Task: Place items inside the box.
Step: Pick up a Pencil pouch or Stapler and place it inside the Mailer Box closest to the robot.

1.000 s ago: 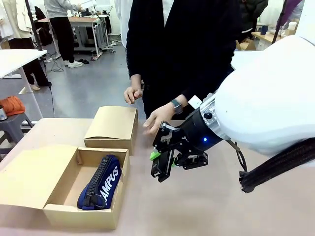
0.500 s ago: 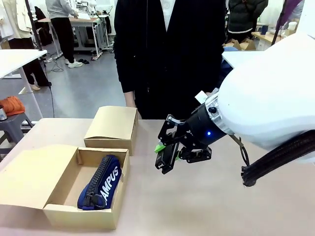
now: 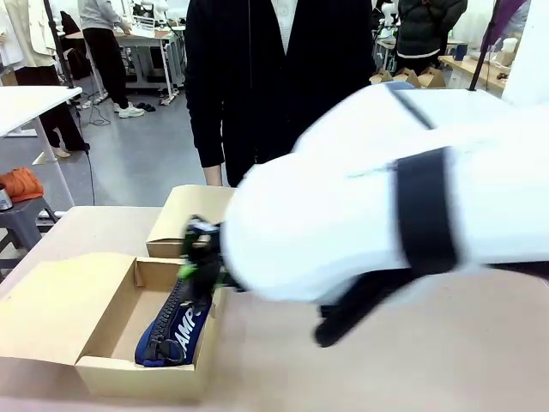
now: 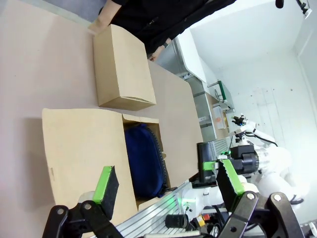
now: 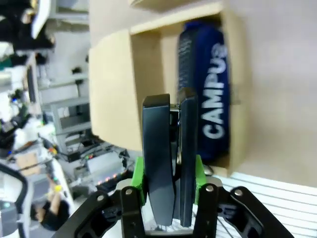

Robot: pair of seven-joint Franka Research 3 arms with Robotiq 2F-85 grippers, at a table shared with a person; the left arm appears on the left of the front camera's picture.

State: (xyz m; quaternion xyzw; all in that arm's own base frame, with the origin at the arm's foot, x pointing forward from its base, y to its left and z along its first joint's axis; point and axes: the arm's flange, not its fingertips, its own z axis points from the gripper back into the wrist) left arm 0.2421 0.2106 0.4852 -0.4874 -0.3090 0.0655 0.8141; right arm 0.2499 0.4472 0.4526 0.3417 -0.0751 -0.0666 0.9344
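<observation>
Pinching a black stapler (image 5: pixel 166 148) between the green pads (image 5: pixel 139 179) of the right jaws, the stapler standing up along the fingers. Hanging with it over the open cardboard box (image 3: pixel 137 378) at the near left corner of the worktop (image 3: pixel 412 369), roughly above the box's right-hand wall, all smeared by blur in the front view. Lying inside that box, along the same wall and zip uppermost, a navy zip pencil case (image 3: pixel 180 324) printed "CAMPUS". Standing just behind it toward the far edge, a closed cardboard box (image 3: pixel 184 210), with a person in dark clothes (image 3: pixel 257 86) beyond. Showing the left jaws spread wide in the left wrist view, green pads (image 4: pixel 105 183) well apart, nothing between, off to the side of both boxes.
</observation>
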